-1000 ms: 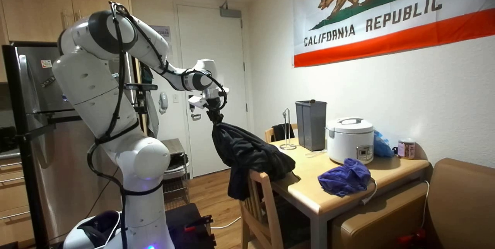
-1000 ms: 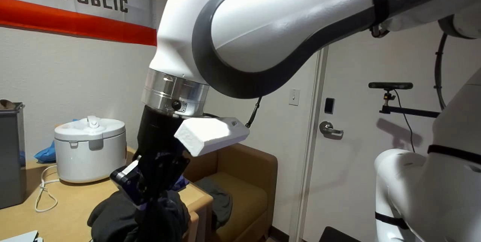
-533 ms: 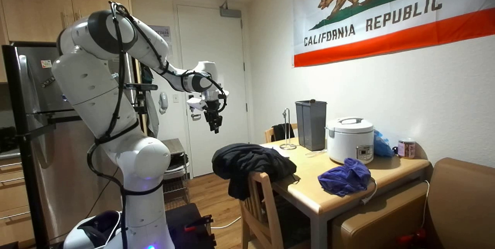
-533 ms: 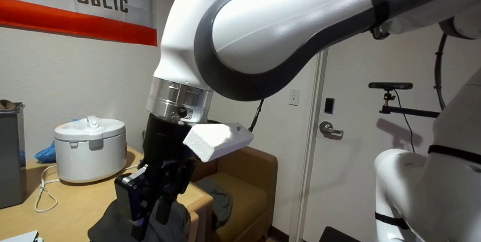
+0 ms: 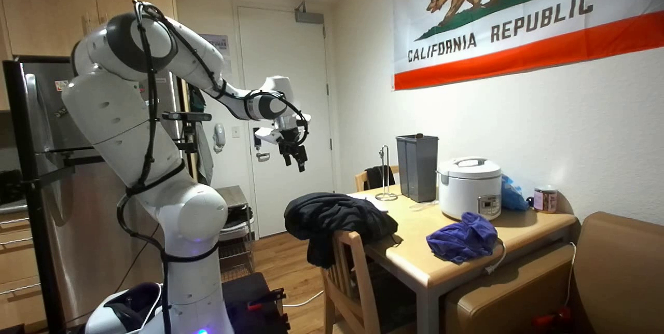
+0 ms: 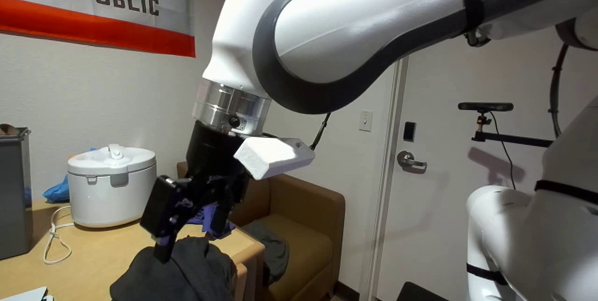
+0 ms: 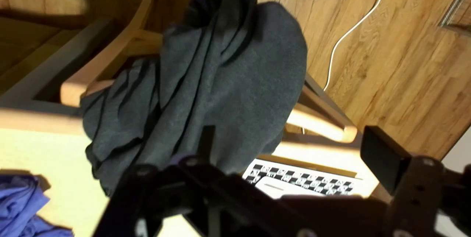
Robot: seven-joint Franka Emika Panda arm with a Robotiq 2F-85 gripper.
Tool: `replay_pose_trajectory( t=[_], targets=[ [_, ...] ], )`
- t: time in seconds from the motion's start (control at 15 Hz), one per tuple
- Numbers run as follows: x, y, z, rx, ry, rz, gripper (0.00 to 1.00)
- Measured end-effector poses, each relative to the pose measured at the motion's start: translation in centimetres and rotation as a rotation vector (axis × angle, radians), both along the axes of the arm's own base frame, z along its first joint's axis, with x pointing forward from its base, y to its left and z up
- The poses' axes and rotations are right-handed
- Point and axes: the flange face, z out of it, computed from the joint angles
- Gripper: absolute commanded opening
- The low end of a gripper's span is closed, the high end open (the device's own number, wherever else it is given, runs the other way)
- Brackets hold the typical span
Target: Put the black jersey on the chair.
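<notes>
We see the black jersey point(image 5: 340, 217) bunched over the back of the chair point(image 5: 365, 279), part of it hanging down the outer side and part reaching over the edge of the surface point(image 5: 410, 253); we cannot tell how much weight the surface takes. The fingers point(image 7: 384, 159) stand apart with nothing between them, and in an exterior view we make out a gap between them and the jersey below. By our reckoning the placing is done and the grasp let go; all that seems left is backing the arm point(image 5: 119, 121) away, unless we want the overhang pulled fully onto the chair.

Farther out, the surface carries a purple cloth point(image 5: 461, 238), a white rice cooker point(image 5: 469, 189), a grey bin point(image 5: 417, 168) and a metal stand point(image 5: 385, 173). A checkered sheet point(image 7: 316, 181) lies just beside the jersey, partly covered by the fingers in the wrist view. We judge that nothing blocks an upward retreat, though the surface crowds the chair.
</notes>
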Motion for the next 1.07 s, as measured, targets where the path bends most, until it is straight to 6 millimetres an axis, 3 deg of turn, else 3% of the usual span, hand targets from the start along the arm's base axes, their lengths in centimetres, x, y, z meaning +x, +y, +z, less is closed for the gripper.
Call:
replay_pose_trajectory(
  t=[0.47,1.07],
  targets=[
    [4.9,-3.5,4.9,-0.071,-0.288,0.001,1.00],
    [11.9,-4.3,9.3,-0.137,-0.518,0.058,1.00]
  ],
)
